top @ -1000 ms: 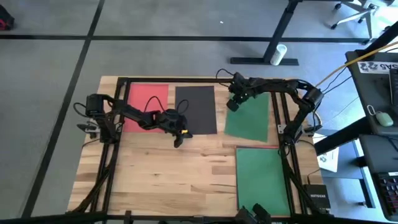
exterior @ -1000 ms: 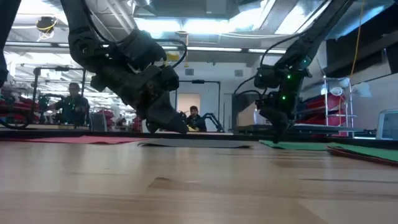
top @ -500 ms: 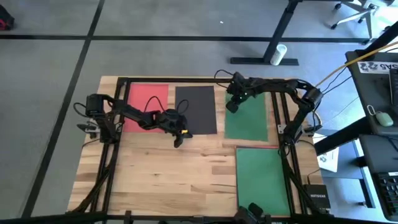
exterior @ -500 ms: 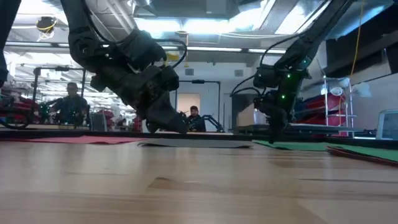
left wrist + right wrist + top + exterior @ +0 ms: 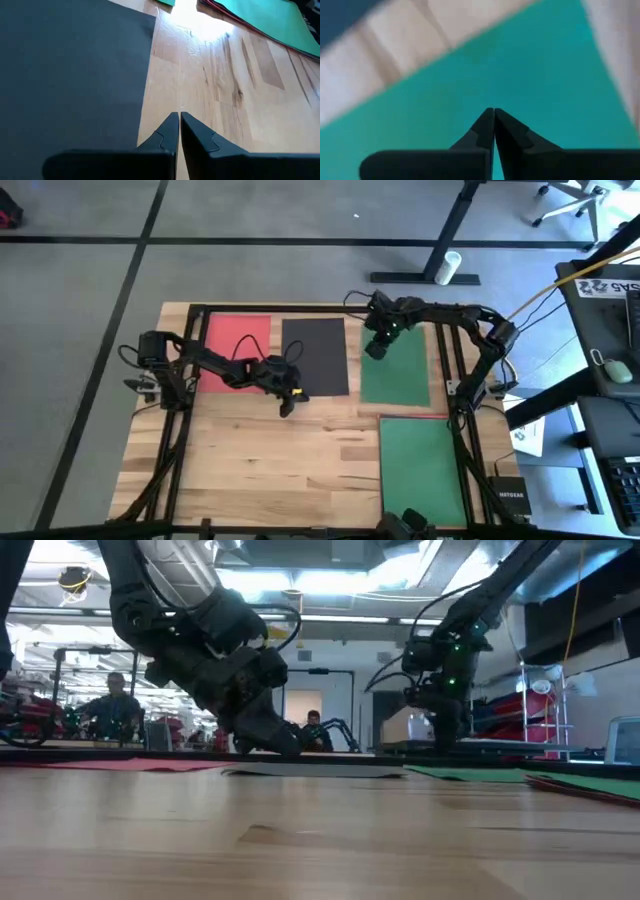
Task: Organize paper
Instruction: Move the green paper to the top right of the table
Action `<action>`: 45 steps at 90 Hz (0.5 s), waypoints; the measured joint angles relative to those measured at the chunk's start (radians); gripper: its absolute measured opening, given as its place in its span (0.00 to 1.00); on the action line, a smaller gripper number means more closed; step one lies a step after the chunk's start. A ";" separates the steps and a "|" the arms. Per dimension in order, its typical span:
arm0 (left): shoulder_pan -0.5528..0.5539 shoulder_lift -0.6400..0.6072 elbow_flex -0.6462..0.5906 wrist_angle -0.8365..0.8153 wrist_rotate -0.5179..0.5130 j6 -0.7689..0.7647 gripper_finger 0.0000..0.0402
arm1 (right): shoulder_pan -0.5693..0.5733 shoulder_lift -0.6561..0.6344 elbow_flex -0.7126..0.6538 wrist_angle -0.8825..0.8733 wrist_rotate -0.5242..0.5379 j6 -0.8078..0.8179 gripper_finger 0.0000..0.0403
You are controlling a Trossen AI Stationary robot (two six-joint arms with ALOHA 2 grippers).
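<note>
Five sheets of paper lie flat on a wooden counter [image 5: 270, 460] beneath two dark robot arms. Taking the black sheet [image 5: 315, 356] as landmark: a red sheet [image 5: 228, 345] lies just beside it on the left arm's side, a green sheet [image 5: 398, 370] just beside it on the right arm's side, with a strip of bare wood between each pair. A second green sheet [image 5: 422, 470] lies on the right arm's side too, nearer the counter's front edge than the black sheet, with a thin red edge [image 5: 415, 416] of another sheet showing along its far side.

The left gripper [image 5: 287, 406] is low at the black sheet's near corner, on bare wood just off the paper's edge; its wrist camera shows the two fingers pressed together, holding nothing, with the black sheet alongside. The right gripper [image 5: 374, 350] hangs over the green sheet next to the black one, at the edge facing it; its fingers also meet tip to tip, empty, with green paper filling the wrist view beneath them. In the low view it [image 5: 444, 740] stands just above the counter.
</note>
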 joint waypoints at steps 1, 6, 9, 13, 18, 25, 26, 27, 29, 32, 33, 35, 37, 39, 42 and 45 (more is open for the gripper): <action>0.000 0.000 0.000 0.000 0.000 0.000 0.00 | 0.000 0.000 0.000 -0.012 0.003 0.000 0.00; 0.000 0.000 0.000 0.000 0.000 0.000 0.00 | 0.000 0.000 0.000 -0.072 0.013 -0.005 0.00; 0.000 0.000 0.000 -0.003 0.000 -0.001 0.00 | 0.000 0.000 0.000 -0.104 0.016 -0.010 0.00; 0.000 0.000 0.000 -0.012 0.000 -0.002 0.00 | 0.000 0.000 0.000 -0.136 0.019 -0.023 0.00; 0.000 0.000 0.000 -0.022 0.000 -0.002 0.00 | 0.000 0.000 0.000 -0.168 0.021 -0.027 0.00; 0.000 0.000 0.000 -0.025 0.000 -0.002 0.00 | 0.000 -0.001 0.000 -0.199 0.021 -0.028 0.00; 0.000 0.000 0.000 -0.025 0.000 -0.002 0.00 | 0.000 -0.001 0.000 -0.203 0.021 -0.027 0.00; 0.000 0.000 0.000 -0.025 0.000 -0.002 0.00 | 0.000 -0.001 0.000 -0.205 0.021 -0.027 0.00; 0.000 0.000 0.000 -0.023 0.000 -0.002 0.00 | 0.000 -0.001 0.000 -0.210 0.020 -0.027 0.00; 0.000 0.000 0.000 -0.023 0.000 -0.002 0.00 | 0.000 -0.001 0.000 -0.216 0.017 -0.026 0.00; 0.000 0.000 0.000 -0.023 0.000 -0.002 0.00 | 0.000 -0.001 0.000 -0.218 0.015 -0.026 0.00; 0.000 0.000 0.000 -0.023 0.000 -0.002 0.00 | 0.000 -0.001 0.000 -0.220 0.011 -0.026 0.00; 0.000 0.000 0.000 -0.024 0.000 -0.003 0.00 | 0.000 -0.001 0.000 -0.221 0.006 -0.025 0.00; 0.000 0.000 0.000 -0.024 0.000 -0.003 0.00 | 0.000 -0.001 0.000 -0.220 0.000 -0.022 0.00; 0.000 0.000 0.000 -0.024 0.000 -0.003 0.00 | 0.000 -0.001 0.000 -0.220 -0.012 -0.021 0.00; 0.000 0.000 0.000 -0.023 0.000 -0.003 0.00 | 0.000 -0.001 0.000 -0.221 -0.015 -0.022 0.00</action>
